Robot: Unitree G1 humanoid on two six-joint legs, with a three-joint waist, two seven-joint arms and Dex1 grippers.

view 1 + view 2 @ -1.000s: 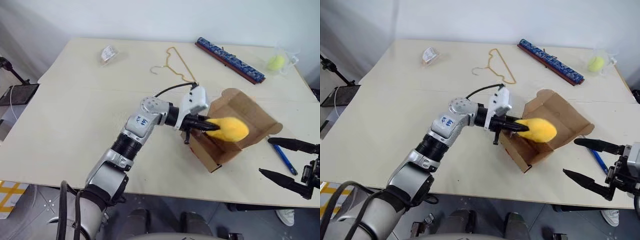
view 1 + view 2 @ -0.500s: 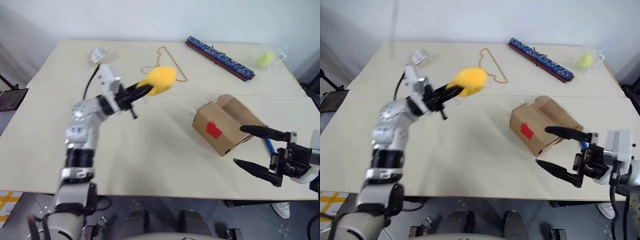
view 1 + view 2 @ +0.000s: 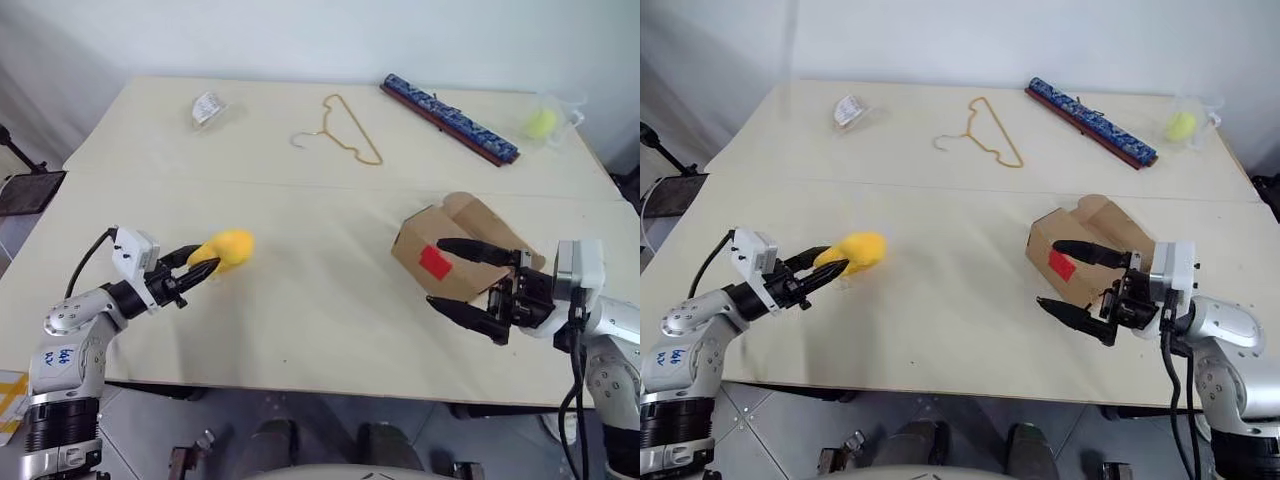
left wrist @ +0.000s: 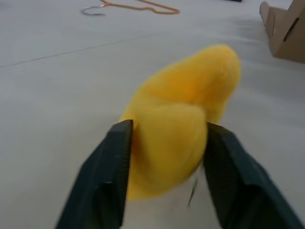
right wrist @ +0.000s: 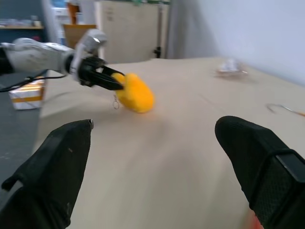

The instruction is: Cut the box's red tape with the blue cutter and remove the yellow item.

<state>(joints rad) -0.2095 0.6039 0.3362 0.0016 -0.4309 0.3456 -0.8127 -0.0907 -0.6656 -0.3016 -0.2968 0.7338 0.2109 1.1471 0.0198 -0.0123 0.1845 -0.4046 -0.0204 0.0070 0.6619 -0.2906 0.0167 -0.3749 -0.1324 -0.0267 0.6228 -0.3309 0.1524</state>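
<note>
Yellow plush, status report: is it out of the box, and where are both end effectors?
Left end effector around yellow plush, low over table's left side. Plush clear of cardboard box. Right end effector open, beside box. No obstructions.

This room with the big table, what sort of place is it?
Probably a lab or workshop: a plain table set with odd test props, a box, a wire hanger, and cabinets behind.
</note>
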